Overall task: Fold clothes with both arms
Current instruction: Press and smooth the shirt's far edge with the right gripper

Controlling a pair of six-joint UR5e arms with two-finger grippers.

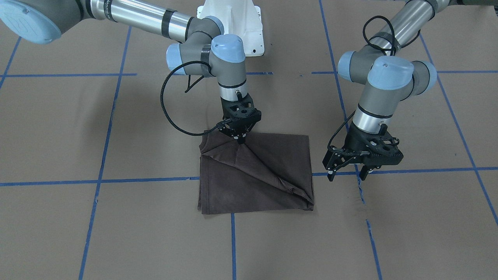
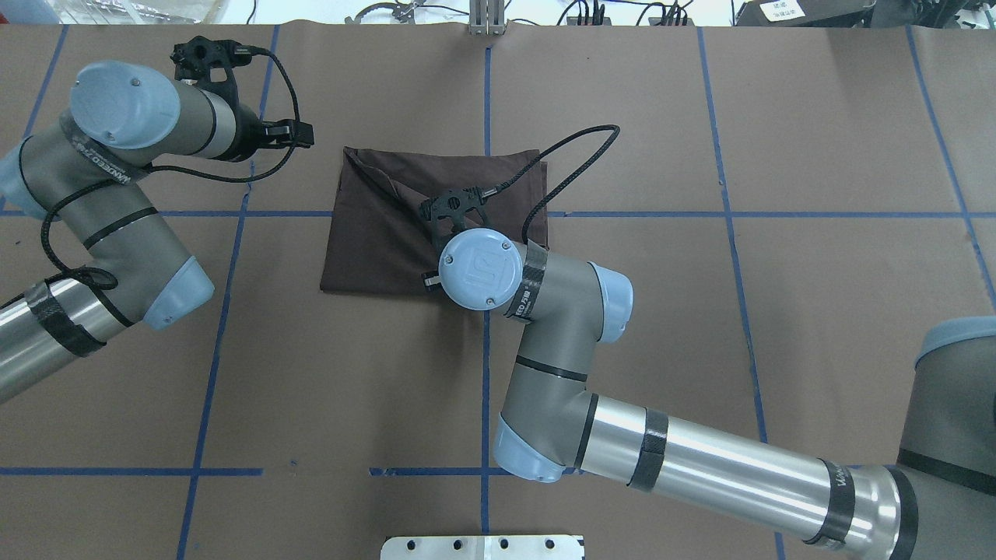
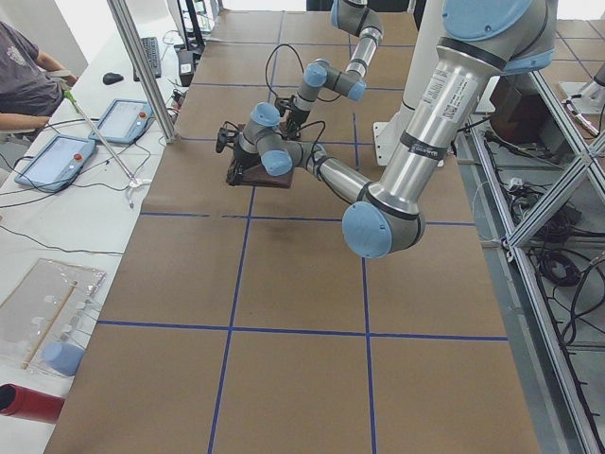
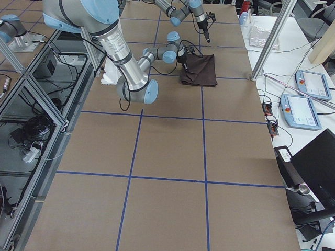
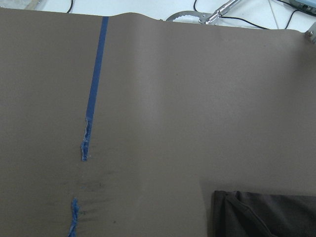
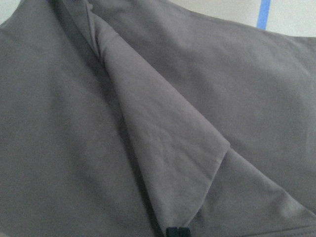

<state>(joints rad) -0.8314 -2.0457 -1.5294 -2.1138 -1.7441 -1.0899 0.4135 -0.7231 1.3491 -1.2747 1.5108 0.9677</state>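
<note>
**Item nearest lens.** In the right wrist view the T-shirt (image 6: 148, 123) fills the frame. It lies in several layers, with 1 raised fold running up from the fingertips.

**Right end effector** (image 1: 241, 142). Its fingers are closed on a pinch of the top layer near the shirt edge on the robot's side. Creases fan out from directly beneath the tips, so the cloth looks drawn up slightly there.

**T-shirt.** It lies on the worktop (image 1: 116, 233) below and around the right end effector as a compact rectangle. No sleeves, collar or logo are exposed. 1 diagonal ridge runs from the tips to the far corner on the left end effector's side. A small flap also stands out at the corner on the opposite side.

**Left end effector** (image 1: 347, 173). Its fingers are spread and hold nothing. It hangs above bare worktop, just beside the shirt and clear of it.

**Progress.** The main folds appear complete. What seems to remain is laying the pinched layer flat, releasing it, and tidying the ridge and flap. Whether 1 more fold is intended cannot be told.
</note>
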